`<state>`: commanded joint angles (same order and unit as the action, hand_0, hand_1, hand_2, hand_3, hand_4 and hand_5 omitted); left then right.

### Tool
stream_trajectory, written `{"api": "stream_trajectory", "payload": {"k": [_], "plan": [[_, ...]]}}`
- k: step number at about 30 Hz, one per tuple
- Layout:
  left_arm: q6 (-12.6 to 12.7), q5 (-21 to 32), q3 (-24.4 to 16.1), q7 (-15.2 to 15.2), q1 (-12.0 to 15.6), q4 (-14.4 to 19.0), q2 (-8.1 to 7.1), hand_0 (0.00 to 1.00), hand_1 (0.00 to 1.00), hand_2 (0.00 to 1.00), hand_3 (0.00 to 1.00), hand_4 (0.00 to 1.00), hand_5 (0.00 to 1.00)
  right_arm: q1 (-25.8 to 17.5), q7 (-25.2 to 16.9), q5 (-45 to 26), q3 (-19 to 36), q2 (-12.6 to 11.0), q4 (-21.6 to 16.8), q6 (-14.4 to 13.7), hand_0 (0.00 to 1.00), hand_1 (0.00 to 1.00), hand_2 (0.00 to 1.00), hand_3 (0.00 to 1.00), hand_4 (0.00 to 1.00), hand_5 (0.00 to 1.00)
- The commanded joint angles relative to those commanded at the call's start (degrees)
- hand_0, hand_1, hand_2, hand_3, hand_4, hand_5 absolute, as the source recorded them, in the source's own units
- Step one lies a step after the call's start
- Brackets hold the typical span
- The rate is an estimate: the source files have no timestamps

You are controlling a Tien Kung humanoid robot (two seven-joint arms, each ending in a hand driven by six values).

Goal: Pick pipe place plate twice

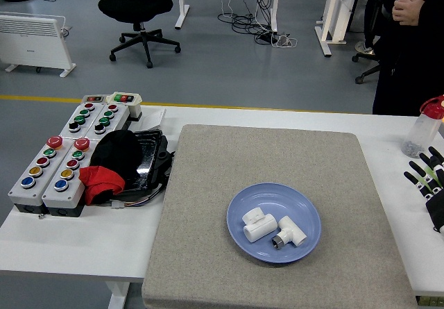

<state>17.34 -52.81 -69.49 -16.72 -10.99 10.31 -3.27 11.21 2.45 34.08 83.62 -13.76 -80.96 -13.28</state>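
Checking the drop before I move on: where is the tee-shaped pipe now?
In the head view, the tee pipe lies inside the blue plate, right of centre, beside the other white pipe.

grey floor point(229, 66) with yellow line point(41, 98), black office chair point(139, 7) far left of robot hand point(429, 184), white radiator point(35, 39) at left edge, cable tangle point(260, 17) under white desk legs point(182, 3), second chair point(378, 59) behind
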Motion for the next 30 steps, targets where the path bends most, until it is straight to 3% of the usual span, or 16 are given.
{"api": "stream_trajectory", "payload": {"k": [30], "plan": [[-0.2, -0.7, -0.3, 0.0, 0.5, 0.0, 0.01, 0.713, 0.755, 0.717, 0.661, 0.403, 0.998, -1.0, 0.0, 0.0, 0.3, 0.2, 0.8, 0.2, 0.779, 0.757, 0.844, 0.840, 0.535, 0.666]]}}
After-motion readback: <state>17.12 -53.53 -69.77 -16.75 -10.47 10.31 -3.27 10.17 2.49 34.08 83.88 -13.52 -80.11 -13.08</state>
